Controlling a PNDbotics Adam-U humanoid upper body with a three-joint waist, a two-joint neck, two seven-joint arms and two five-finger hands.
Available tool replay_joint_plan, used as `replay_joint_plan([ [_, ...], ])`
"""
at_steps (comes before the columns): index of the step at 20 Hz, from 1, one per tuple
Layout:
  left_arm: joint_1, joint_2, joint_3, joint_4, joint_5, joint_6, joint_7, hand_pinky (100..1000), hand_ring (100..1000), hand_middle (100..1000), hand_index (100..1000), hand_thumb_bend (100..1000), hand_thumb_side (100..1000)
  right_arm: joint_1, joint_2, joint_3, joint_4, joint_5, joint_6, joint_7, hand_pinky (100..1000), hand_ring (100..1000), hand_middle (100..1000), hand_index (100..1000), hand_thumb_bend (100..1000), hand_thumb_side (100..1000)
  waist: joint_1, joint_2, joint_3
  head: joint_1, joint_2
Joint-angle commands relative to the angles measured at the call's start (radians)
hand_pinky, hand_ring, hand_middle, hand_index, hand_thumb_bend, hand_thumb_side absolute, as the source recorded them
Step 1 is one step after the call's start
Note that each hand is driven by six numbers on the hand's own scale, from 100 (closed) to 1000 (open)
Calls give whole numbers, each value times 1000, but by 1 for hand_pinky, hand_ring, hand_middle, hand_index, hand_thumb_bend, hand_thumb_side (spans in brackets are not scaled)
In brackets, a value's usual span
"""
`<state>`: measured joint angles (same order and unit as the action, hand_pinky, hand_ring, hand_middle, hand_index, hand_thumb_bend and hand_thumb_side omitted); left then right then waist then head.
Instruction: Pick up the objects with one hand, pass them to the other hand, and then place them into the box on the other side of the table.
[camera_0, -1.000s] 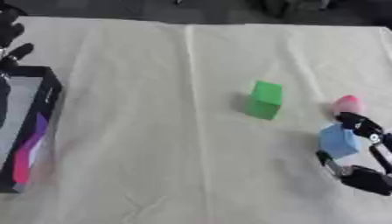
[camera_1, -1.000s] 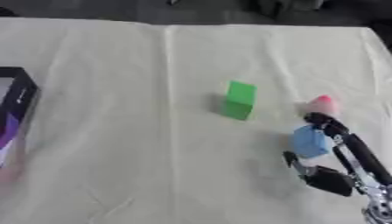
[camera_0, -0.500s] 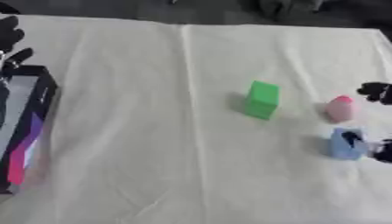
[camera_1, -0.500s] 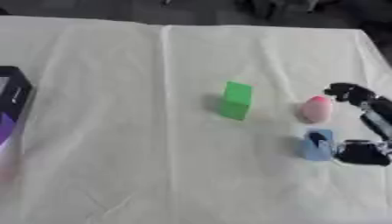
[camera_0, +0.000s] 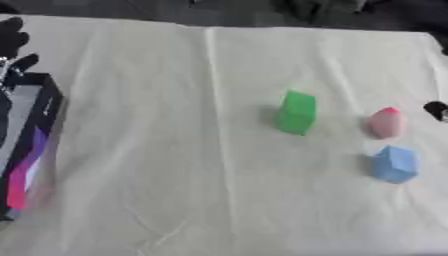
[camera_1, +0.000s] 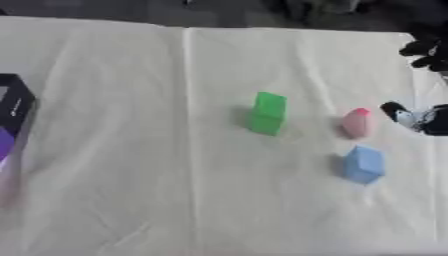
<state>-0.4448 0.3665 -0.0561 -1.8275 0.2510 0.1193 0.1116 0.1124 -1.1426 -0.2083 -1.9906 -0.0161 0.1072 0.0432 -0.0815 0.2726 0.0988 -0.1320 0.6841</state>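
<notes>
- Left eye view: three objects lie on the cream-covered worktop (camera_0: 157, 125): one green block (camera_0: 297, 112) at centre, one pink object (camera_0: 385, 122) and one blue block (camera_0: 395, 163) at right. One box (camera_0: 31, 145) sits at the left edge. The left hand (camera_0: 12, 42) shows upper left, its fingers impossible to read.
- Right eye view: the right hand (camera_1: 423, 117) sits at the right edge beside the pink object, holding nothing; fingers' spread unclear.

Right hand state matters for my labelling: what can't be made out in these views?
- Right hand: cut by right edge of both views; fingers unreadable.
- Left hand: only dark bits at left eye view's left edge.
- Box: interior cut by left edge.
- Pink object: blurred, shape unclear.
</notes>
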Motion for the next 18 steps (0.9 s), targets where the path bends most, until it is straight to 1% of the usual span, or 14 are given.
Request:
replay_joint_plan([
  [1, -4, 33, 13, -9, -6, -2, 4, 924, 1000, 900, 822, 451, 576, -3, -65, -39, -9, -49, 30, 44, 901, 887, 952, 920, 362, 335, -5, -24, -5, 6, -3],
  [4, -2, 37, 14, -9, -6, -2, 5, 924, 1000, 900, 822, 451, 577, -14, -73, -58, -9, -76, 65, 91, 901, 886, 950, 920, 360, 337, -7, -26, -8, 10, -7],
  [7, 0, 39, 14, -9, -6, -2, 5, 924, 1000, 900, 822, 451, 576, -17, -78, -61, -9, -81, 75, 135, 908, 893, 951, 920, 369, 340, -9, -27, -9, 11, -9],
  [11, 0, 41, 14, -9, -6, -2, 5, 925, 1000, 900, 822, 451, 577, -14, -90, -40, -9, -52, 69, 193, 925, 909, 955, 921, 387, 334, -12, -28, -10, 8, -6],
  [15, 0, 45, 12, -8, -7, -2, 3, 925, 1000, 901, 822, 450, 577, -8, -103, 0, -9, -7, 48, 253, 938, 921, 955, 919, 401, 328, -16, -27, -10, 6, -1],
  [18, 0, 46, 12, -8, -7, -2, 2, 925, 1000, 901, 822, 450, 578, -10, -105, 23, -9, 26, 33, 301, 940, 920, 948, 900, 409, 306, -16, -26, -8, 0, 1],
])
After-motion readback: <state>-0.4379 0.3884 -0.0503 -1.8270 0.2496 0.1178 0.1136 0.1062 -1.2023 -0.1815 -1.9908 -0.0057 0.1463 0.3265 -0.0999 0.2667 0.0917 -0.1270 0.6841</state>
